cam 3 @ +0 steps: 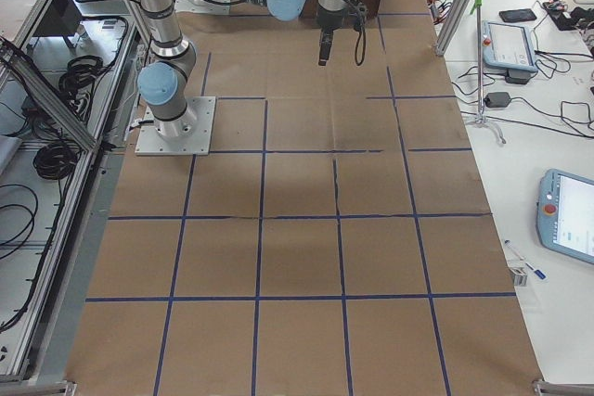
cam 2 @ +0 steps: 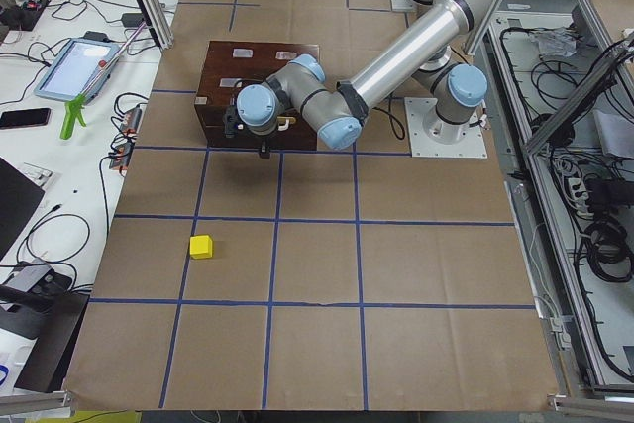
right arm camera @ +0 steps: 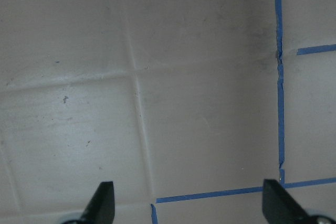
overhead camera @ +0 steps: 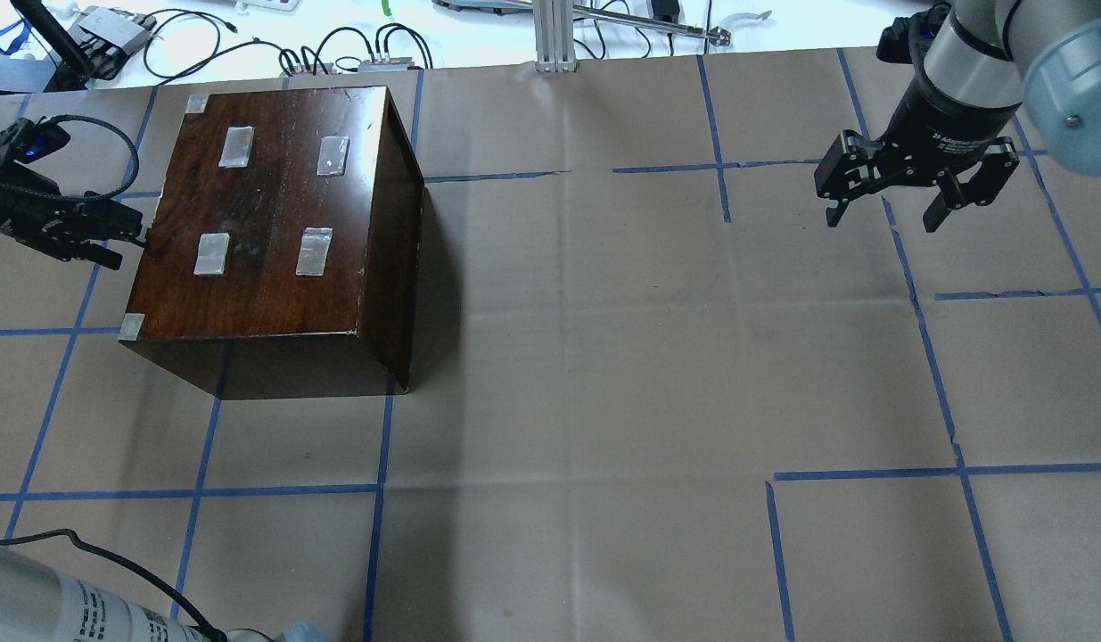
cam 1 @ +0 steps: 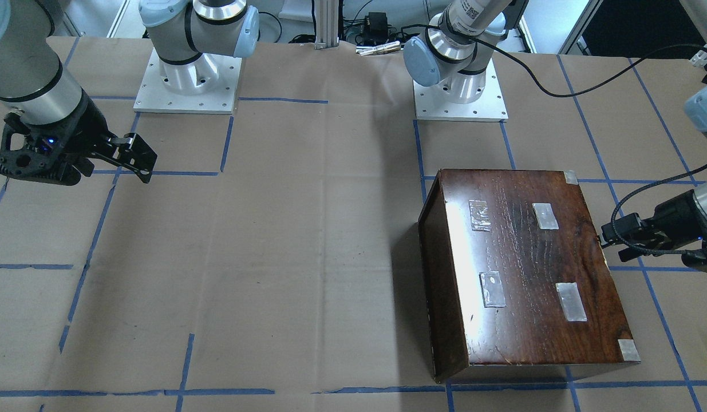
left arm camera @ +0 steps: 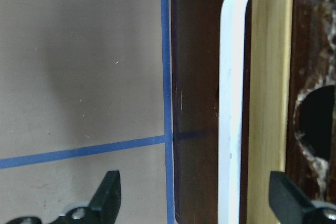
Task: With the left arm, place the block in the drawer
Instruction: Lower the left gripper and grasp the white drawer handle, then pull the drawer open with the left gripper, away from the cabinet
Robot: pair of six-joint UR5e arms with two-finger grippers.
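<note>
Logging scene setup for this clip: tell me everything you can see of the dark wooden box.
The wooden box is glossy dark brown, its scratched top bearing four silvery tape patches plus tape on two corners. It stands flat on the paper-covered table, in the robot's left half. A white bar handle runs along the side facing the left gripper, which is open and lined up on it.
</note>
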